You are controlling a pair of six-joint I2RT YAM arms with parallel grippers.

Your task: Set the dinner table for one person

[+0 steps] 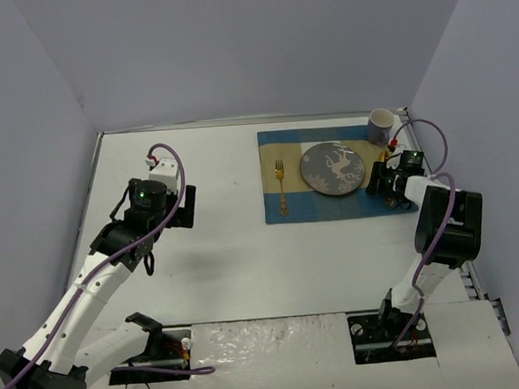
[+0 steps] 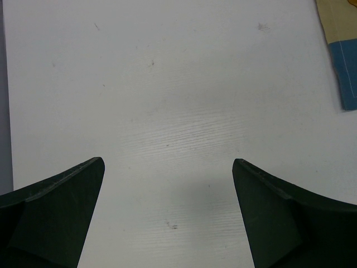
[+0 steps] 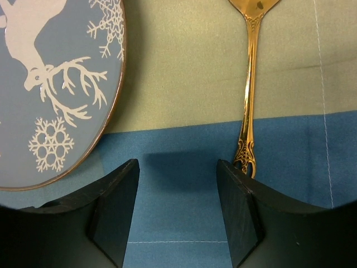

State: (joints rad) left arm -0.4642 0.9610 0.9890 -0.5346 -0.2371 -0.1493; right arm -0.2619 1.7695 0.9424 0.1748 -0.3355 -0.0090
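The white dinner table [image 1: 229,267] holds a blue-and-tan striped placemat [image 1: 285,147] at the back right. On the placemat lie a blue-grey deer plate [image 1: 331,169], a gold fork [image 1: 281,186] to its left, and a gold spoon [image 3: 249,84] to its right. My right gripper [image 1: 388,185] hovers low over the placemat's right part. In the right wrist view it [image 3: 177,173] is open and empty, with the plate [image 3: 50,84] to its left and the spoon's handle end just outside its right finger. My left gripper [image 1: 179,208] is open and empty over bare table [image 2: 167,84].
A grey mug [image 1: 380,125] stands at the placemat's back right corner, just beyond my right gripper. Grey walls close in the table on three sides. A corner of the placemat [image 2: 340,56] shows at the upper right of the left wrist view.
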